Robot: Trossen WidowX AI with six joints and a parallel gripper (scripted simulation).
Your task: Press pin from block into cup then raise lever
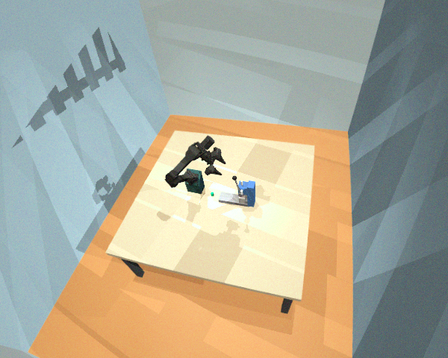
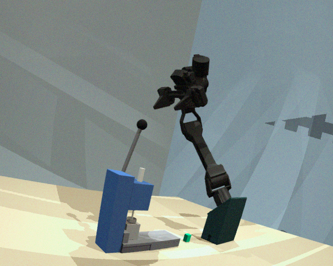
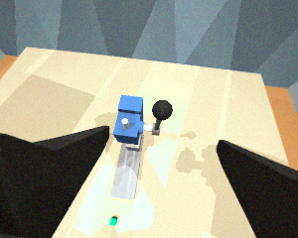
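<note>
"Claw (image 1: 222, 168) (image 2: 164, 108) (image 3: 163, 138) status?"

"Fully open, holding nothing; raised above the counter (image 1: 208, 239) (image 2: 40, 211) (image 3: 199, 89), apart from the black knob (image 1: 234, 177) (image 2: 141, 124) (image 3: 162, 110)."

"Block (image 1: 242, 198) (image 2: 134, 231) (image 3: 133, 147) location?"

"On the bed (image 1: 228, 198) (image 2: 164, 236) (image 3: 125, 178), beneath the punch (image 2: 132, 214). Exact pin alignment cannot be confirmed."

"Current step?"

"Probably the final release: the lever (image 1: 237, 186) (image 2: 131, 151) (image 3: 158, 124) stands up. The pin and cup cannot be made out, so pressing is unverified."

"Next move?"

"If pressing is complete, keep the claw clear; contact could shift the block. Otherwise, pull the lever."
</note>
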